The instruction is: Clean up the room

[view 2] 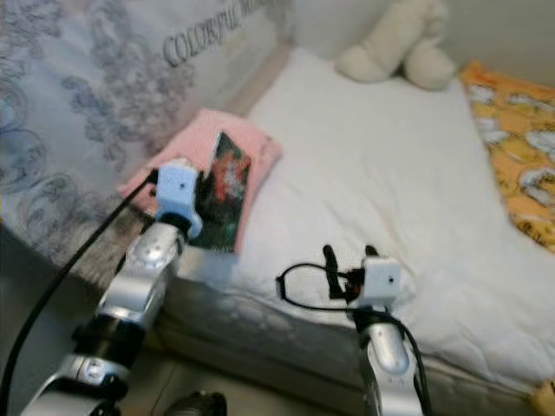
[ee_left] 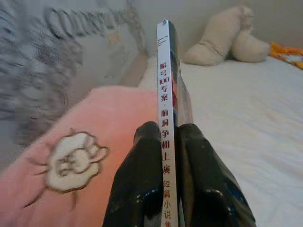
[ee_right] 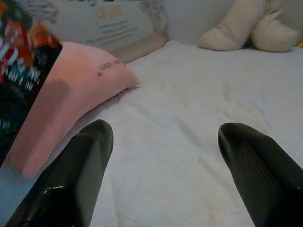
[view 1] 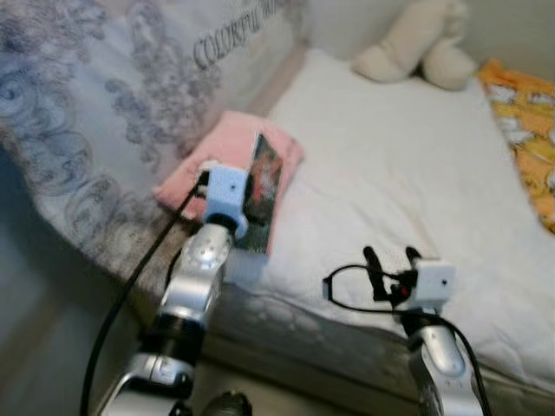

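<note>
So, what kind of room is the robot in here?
Most likely a bedroom: a bed with a white sheet, a pink pillow, and a plush toy. The left hand holds a book.

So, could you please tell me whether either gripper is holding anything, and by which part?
The left gripper pinches a thin dark-covered book by its spine edge, above the pink pillow. The right gripper is open, holding nothing.

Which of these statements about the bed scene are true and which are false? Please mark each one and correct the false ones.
1. The left gripper is shut on the book. True.
2. The right gripper holds the pink pillow. False: its fingers are open and hold nothing.
3. The plush toy lies at the far end of the bed. True.
4. The book lies flat on the white sheet. False: it stands on edge, by the pink pillow.
</note>
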Controlling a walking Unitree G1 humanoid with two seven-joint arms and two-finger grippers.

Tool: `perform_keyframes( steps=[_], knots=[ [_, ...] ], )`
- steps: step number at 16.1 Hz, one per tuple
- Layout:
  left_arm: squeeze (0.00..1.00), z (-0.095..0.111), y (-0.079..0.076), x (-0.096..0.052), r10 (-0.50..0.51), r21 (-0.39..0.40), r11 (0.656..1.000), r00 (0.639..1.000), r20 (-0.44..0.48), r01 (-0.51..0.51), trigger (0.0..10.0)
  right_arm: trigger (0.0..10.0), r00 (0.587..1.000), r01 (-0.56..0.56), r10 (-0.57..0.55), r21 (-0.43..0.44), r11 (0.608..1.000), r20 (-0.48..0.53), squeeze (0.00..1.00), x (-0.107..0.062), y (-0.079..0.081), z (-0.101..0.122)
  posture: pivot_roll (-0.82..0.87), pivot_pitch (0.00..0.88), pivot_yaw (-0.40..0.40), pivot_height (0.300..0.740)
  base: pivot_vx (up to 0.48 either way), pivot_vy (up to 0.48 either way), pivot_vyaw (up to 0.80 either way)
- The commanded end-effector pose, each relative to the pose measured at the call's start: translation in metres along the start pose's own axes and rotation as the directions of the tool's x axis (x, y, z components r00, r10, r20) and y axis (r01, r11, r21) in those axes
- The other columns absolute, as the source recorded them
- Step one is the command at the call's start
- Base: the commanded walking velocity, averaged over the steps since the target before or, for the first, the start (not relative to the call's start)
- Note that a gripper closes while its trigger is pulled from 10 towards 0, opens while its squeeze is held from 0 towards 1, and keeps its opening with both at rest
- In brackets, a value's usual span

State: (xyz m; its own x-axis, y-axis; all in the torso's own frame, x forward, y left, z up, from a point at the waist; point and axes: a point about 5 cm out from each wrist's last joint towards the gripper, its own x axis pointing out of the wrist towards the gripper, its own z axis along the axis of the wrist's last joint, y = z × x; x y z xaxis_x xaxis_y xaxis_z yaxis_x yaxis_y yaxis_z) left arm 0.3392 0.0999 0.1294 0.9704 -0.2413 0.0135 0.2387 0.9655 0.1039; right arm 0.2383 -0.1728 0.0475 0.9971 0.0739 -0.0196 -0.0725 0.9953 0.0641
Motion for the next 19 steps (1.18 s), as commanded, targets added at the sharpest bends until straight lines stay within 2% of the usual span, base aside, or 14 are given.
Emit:
perform_keyframes(
  steps=[1,5,10,11,13,15,16,18,19],
  knots=[
    [0.0,0.013,-0.004,0.005,-0.015,-0.002,1.0,0.998,0.06,0.015,10.0,10.0,1.0,-0.011,0.011,-0.013,1.0,0.004,0.0,0.002,0.0,0.001,0.06,0.0,-0.021,0.74,0.375,-0.296,0.0],
    [0.0,0.018,-0.009,0.013,-0.019,-0.009,1.0,0.998,0.064,0.02,10.0,10.0,1.0,-0.026,0.026,-0.021,0.999,0.001,0.0,0.001,0.002,0.0,0.05,0.0,-0.026,0.74,0.38,-0.288,0.0],
    [0.0,0.032,-0.023,0.031,-0.112,0.024,0.994,0.989,0.093,0.11,10.0,10.0,0.999,-0.037,0.037,-0.034,0.999,0.004,0.0,-0.003,0.004,-0.002,0.03,0.0,-0.015,0.74,0.393,-0.272,0.0],
    [0.0,0.037,-0.022,0.037,-0.114,0.031,0.993,0.989,0.093,0.111,10.0,10.0,1.0,-0.031,0.031,-0.033,0.999,0.003,0.0,-0.004,0.004,-0.003,0.02,0.0,-0.01,0.74,0.461,0.0,0.0],
    [0.0,0.05,-0.006,0.054,-0.081,0.066,0.995,0.994,0.079,0.076,10.0,10.0,1.0,-0.019,0.019,-0.036,0.999,0.005,0.0,-0.009,0.003,-0.003,-0.01,0.0,0.006,0.74,0.0,0.0,0.0],
    [0.0,0.053,0.004,0.064,-0.11,0.022,0.994,0.994,0.001,0.11,10.0,10.0,1.0,0.015,-0.016,-0.042,0.999,-0.005,0.0,-0.016,-0.004,-0.004,-0.05,0.0,0.016,0.74,0.0,0.0,0.0],
    [0.0,0.049,0.0,0.065,-0.167,-0.026,0.986,0.985,-0.046,0.166,10.0,10.0,0.999,0.035,-0.036,-0.044,0.998,-0.018,0.0,-0.024,-0.007,-0.006,-0.08,0.0,0.013,0.74,0.0,0.0,0.0],
    [0.0,0.039,-0.008,0.064,-0.261,-0.137,0.959,0.96,-0.096,0.247,10.0,10.0,0.999,0.031,-0.033,-0.057,0.998,-0.027,0.0,-0.047,-0.008,-0.001,-0.14,0.002,0.004,0.74,0.0,0.0,0.0],
    [0.0,0.033,-0.01,0.063,-0.299,-0.226,0.937,0.946,-0.123,0.266,10.0,10.0,0.998,0.026,-0.029,-0.072,0.997,-0.054,0.0,-0.065,-0.009,0.0,-0.18,0.059,-0.012,0.74,0.0,0.0,0.0]
  ],
)
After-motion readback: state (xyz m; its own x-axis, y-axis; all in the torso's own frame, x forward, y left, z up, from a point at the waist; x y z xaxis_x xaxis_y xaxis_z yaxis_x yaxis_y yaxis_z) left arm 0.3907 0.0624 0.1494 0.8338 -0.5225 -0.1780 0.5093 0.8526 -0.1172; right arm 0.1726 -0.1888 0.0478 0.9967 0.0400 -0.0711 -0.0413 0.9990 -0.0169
